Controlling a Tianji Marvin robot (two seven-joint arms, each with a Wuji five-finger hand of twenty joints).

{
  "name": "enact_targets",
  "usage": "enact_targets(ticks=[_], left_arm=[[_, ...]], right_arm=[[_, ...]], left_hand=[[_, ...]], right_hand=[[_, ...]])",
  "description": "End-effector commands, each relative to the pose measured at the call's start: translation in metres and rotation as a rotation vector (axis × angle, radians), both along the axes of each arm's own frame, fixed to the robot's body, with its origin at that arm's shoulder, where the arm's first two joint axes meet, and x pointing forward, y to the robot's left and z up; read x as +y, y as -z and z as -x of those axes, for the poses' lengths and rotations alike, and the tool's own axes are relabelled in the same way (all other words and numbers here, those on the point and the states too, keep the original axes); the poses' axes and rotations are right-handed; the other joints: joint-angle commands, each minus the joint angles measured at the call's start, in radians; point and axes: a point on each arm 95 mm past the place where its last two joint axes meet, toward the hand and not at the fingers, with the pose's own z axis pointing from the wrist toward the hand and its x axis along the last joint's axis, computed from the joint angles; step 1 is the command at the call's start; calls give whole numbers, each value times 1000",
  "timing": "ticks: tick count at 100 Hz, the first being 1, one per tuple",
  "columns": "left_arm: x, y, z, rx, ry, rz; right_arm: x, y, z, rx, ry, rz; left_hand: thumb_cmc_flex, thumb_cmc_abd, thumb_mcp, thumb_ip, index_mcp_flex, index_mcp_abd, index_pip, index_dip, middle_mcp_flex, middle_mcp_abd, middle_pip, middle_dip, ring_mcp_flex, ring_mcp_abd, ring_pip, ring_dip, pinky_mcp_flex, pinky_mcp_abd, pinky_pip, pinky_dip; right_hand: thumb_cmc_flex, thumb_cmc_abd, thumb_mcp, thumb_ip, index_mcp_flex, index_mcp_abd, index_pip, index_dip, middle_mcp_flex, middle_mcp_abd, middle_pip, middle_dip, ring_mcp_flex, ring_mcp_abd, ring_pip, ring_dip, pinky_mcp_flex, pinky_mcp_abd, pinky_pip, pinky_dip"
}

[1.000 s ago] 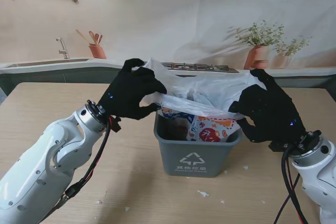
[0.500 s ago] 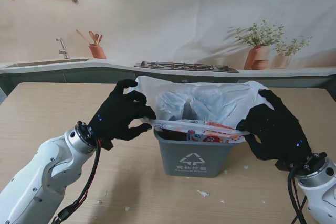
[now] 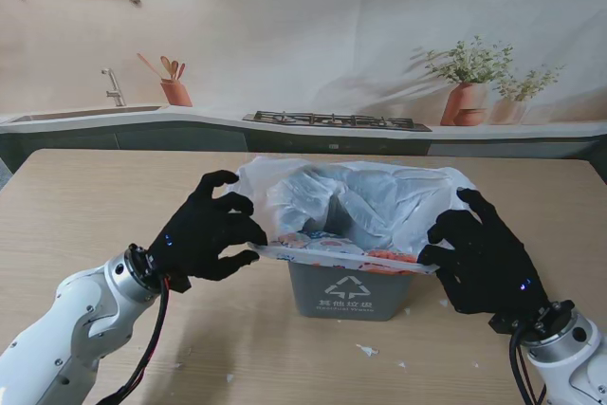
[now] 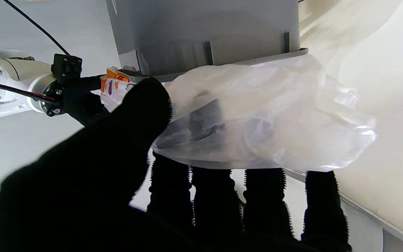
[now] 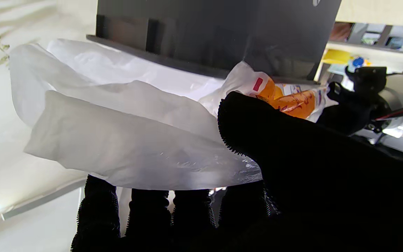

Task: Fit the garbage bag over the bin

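A grey bin (image 3: pixel 353 293) with a white recycling mark stands mid-table. A thin white garbage bag (image 3: pixel 356 201) is spread open over its mouth, its near edge showing orange and red print. My left hand (image 3: pixel 207 227) in a black glove pinches the bag's left edge beside the bin's rim. My right hand (image 3: pixel 479 251) grips the bag's right edge in the same way. In the left wrist view the thumb (image 4: pixel 142 105) presses the bag (image 4: pixel 257 115) against the fingers, beside the bin wall (image 4: pixel 201 31). The right wrist view shows the thumb (image 5: pixel 254 119) clamping the bag (image 5: pixel 124 140) by the bin (image 5: pixel 222 31).
Small white scraps (image 3: pixel 367 350) lie on the wooden table (image 3: pixel 85 196) in front of the bin. Behind the table runs a backdrop with a sink, stove and potted plants.
Both hands have come down and toward me with the bag's edges. The bag's mouth has dropped from above the bin to around its rim and spread wider.
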Motion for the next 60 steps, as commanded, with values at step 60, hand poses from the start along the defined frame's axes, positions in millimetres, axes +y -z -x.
enact_targets(ticks=[60], left_arm=[[17, 24, 11, 39, 17, -50]], right_arm=[[-7, 29, 14, 74, 48, 69]], left_hand=[[33, -67, 59, -32, 71, -44, 44, -16, -8, 37, 37, 11, -27, 20, 22, 27, -44, 24, 16, 8]], right_hand=[[26, -61, 86, -50, 66, -25, 50, -9, -143, 14, -6, -12, -97, 31, -18, -16, -20, -14, -11, 37]])
